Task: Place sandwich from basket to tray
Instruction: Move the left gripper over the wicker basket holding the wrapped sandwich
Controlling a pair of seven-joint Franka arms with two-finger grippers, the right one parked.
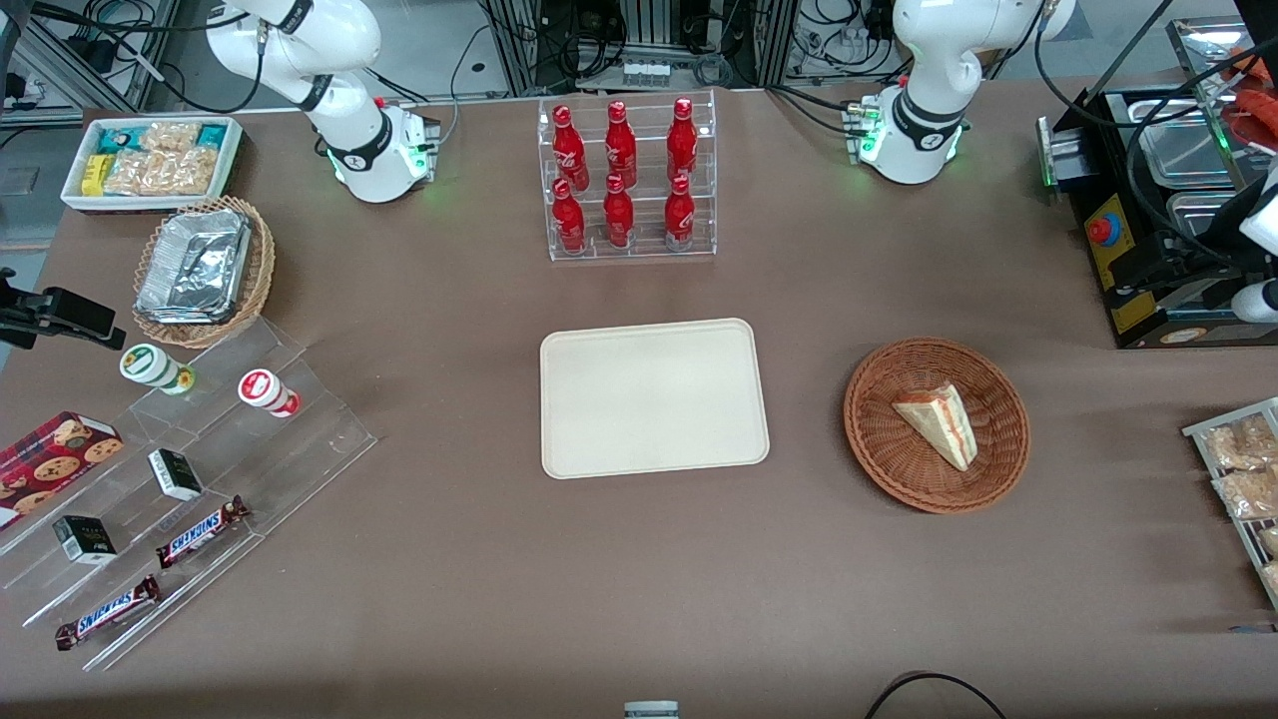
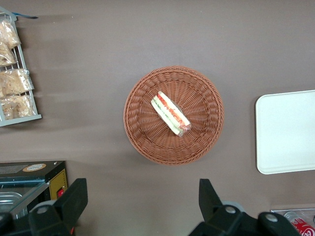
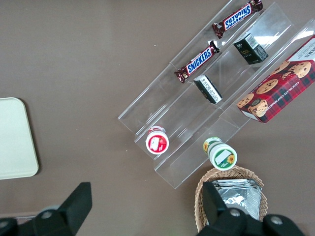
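Front view: sandwich (image 1: 939, 425) is lying in the reddish-brown basket (image 1: 879, 439), wedge on its side w/ a white bread face facing the front camera. Basket is sitting on the brown worktop (image 1: 449, 559) toward the working arm's end, just beside the cream tray (image 1: 654, 397) but not touching it. Tray is lying flat mid-worktop, nothing on it.

Left wrist view: claw (image 2: 142, 204) is hovering well above the worktop, near the basket (image 2: 142, 142) but not over it. Its two dark fingers (image 2: 74, 199) are standing wide apart, holding nothing. Sandwich (image 2: 170, 113) is showing red and green layers approx. at the basket's centre.

Rack of red bottles (image 1: 624, 175) is standing farther from the front camera than the tray. Bagged snacks (image 1: 1238, 469) are lying at the working arm's end.
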